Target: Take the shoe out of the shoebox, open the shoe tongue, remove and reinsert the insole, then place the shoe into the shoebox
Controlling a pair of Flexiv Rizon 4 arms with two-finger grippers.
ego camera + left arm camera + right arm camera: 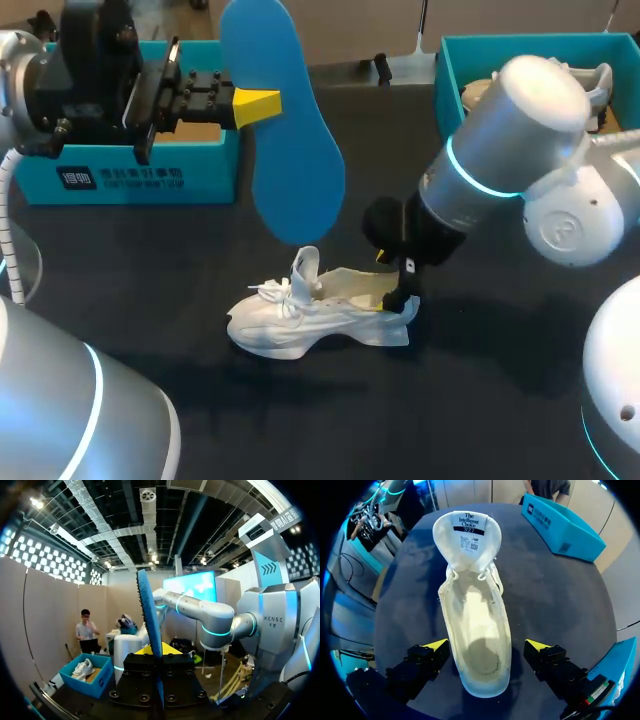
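Observation:
A white shoe (315,312) lies on its sole on the dark table (200,300), its tongue (466,532) pulled up and its inside bare. My right gripper (392,285) stands open over the heel, one finger on either side without touching; in the right wrist view the gripper (487,647) straddles the heel of the shoe (475,625). My left gripper (258,103) is raised at the back left, shut on the blue insole (285,130), which hangs above the table. In the left wrist view the insole (149,615) stands edge-on between the fingers of that gripper (159,652).
A blue shoebox (130,175) sits at the back left behind my left gripper. A second blue box (450,70) at the back right holds another white shoe (590,85). My right arm's elbow (520,130) looms over the right side of the table.

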